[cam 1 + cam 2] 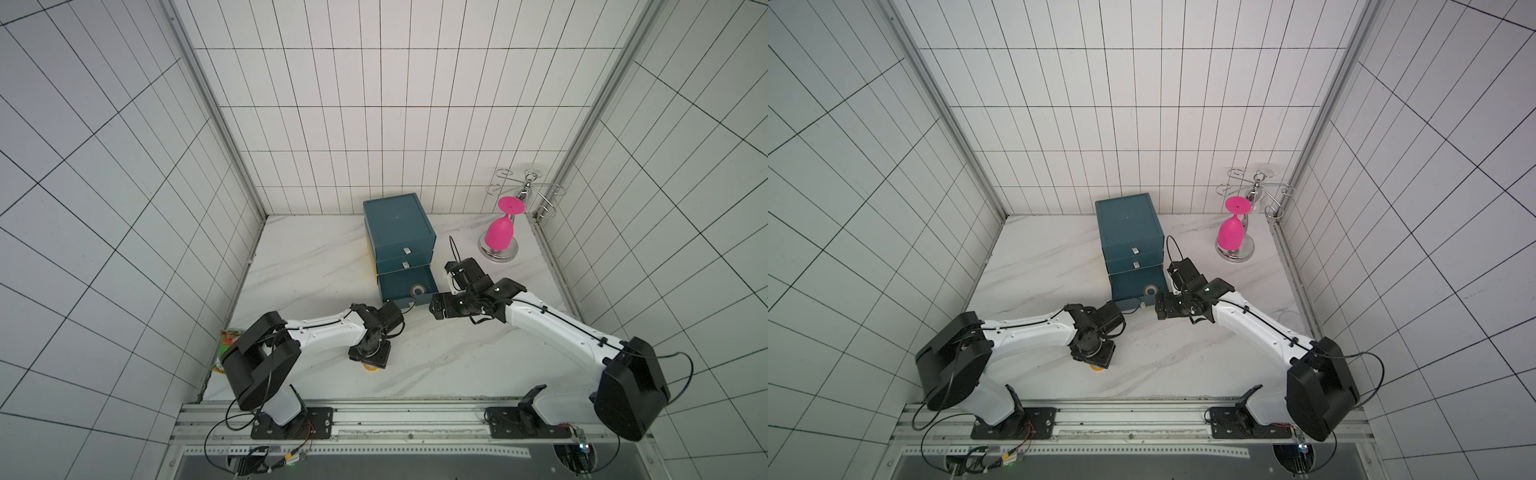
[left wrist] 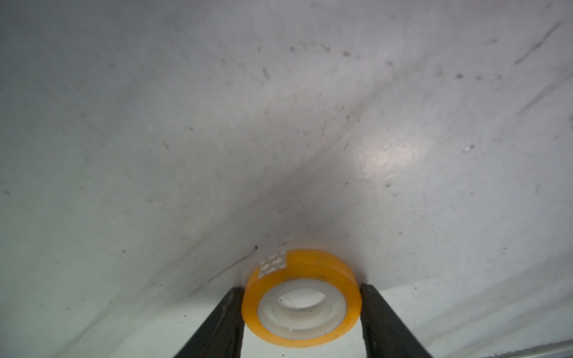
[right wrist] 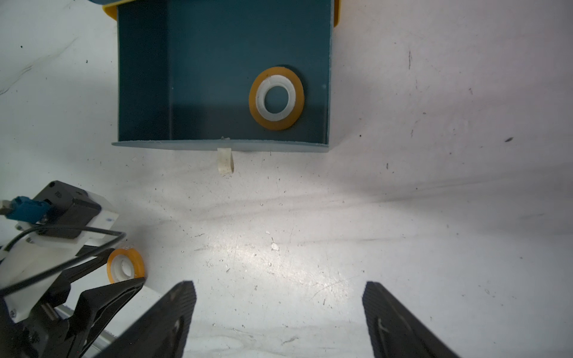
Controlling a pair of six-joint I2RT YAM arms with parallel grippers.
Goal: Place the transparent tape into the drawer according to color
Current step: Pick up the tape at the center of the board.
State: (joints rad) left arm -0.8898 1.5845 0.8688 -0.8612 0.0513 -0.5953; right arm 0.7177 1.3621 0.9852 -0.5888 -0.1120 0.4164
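Tape [image 2: 302, 297], orange, lay on the surface [image 2: 186, 124] toward the robot's side, well apart from the cabinet [image 1: 397, 220]. In both top views only a sliver of the tape [image 1: 371, 367] showed, under the left wrist. Left jaws stood one on each side of the ring, at its outer rim, touching or very nearly. Whether they actually gripped could not be told. Right jaws were wide apart and empty, over bare surface in front of the drawer [image 3: 217, 62].

Handling, judged:
- The ring looked small and light.
- The plastic core [image 2: 297, 305] looked stiff, so a squeeze across the diameter should not have deformed it.
- The outer wrap was glossy and probably slick.
- Best hold: centred on the rim at opposite points. An off-centre pinch could have let it pivot or pop out.

Surroundings:
- The bottom drawer was pulled out and open upward.
- A second tape [image 3: 276, 97], same orange, lay flat inside near one side wall, with bare floor beside it.
- The drawer's front wall, with its white pull tab [image 3: 225, 161], faced the arms and would have to be cleared.
- The right arm [image 1: 540, 320] sat just beside the drawer's front corner. It was the likeliest obstruction to the left arm [image 1: 324, 328].
- The upper drawers [image 1: 390, 249] were shut.
- A pink glass [image 1: 500, 235] on a chrome rack [image 1: 525, 187] stood in the far corner, well clear.
- A green packet [image 1: 230, 338] lay at the surface's edge by the left arm.
- No purple or red tape was visible.
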